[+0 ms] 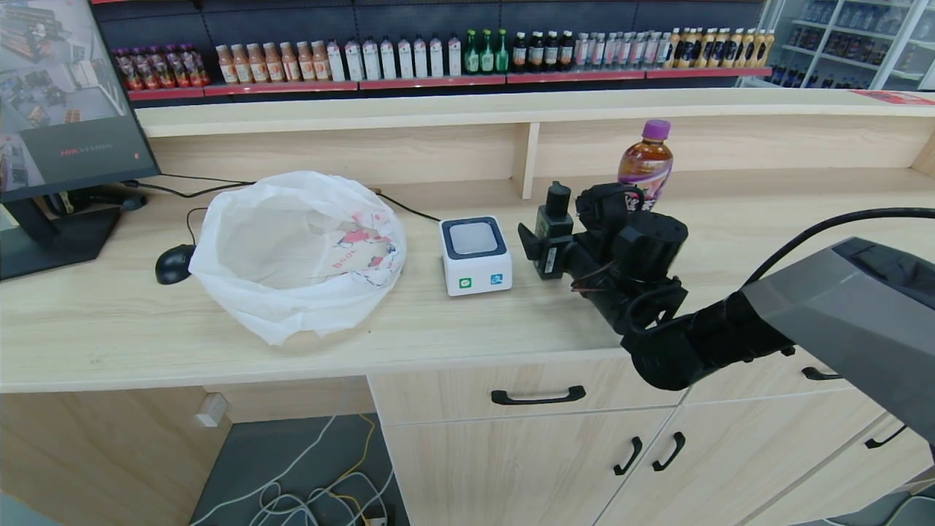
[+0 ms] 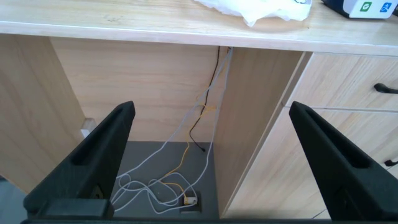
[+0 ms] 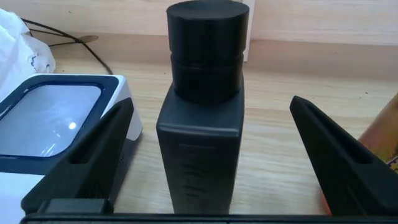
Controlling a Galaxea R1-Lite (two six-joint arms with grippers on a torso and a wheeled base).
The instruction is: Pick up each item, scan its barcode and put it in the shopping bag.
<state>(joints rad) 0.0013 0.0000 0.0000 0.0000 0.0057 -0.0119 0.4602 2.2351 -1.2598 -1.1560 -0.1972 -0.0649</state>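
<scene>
The left gripper [image 2: 211, 115] hangs in front of the counter [image 1: 109, 329] with its fingers spread wide and nothing between them. It faces the open bay under the worktop, where loose cables [image 2: 161, 186] lie on the floor.

On the counter, far left, stands a monitor [image 1: 66, 95], with a black mouse [image 1: 174, 264] near its base. Just beside the mouse sits the white shopping bag [image 1: 292, 248], its mouth open upward and its near edge close to the counter's front lip. A thin black cable [image 1: 409, 208] runs behind the bag toward the scanner [image 1: 475, 254], a white cube with a dark-framed window on top, which stands just right of the bag.

Right of the scanner, a black bottle [image 1: 553, 219] stands upright on the counter. The right gripper [image 3: 211, 106] is around it with its fingers parted. The right wrist view shows a gap on each side, so neither pad touches it.

Behind the right wrist stands a purple-capped bottle [image 1: 646, 164] of brown drink, its lower part hidden by the arm. It sits just right of the wooden divider [image 1: 527, 157].

Rows of drinks line the shelf [image 1: 438, 55] behind.
</scene>
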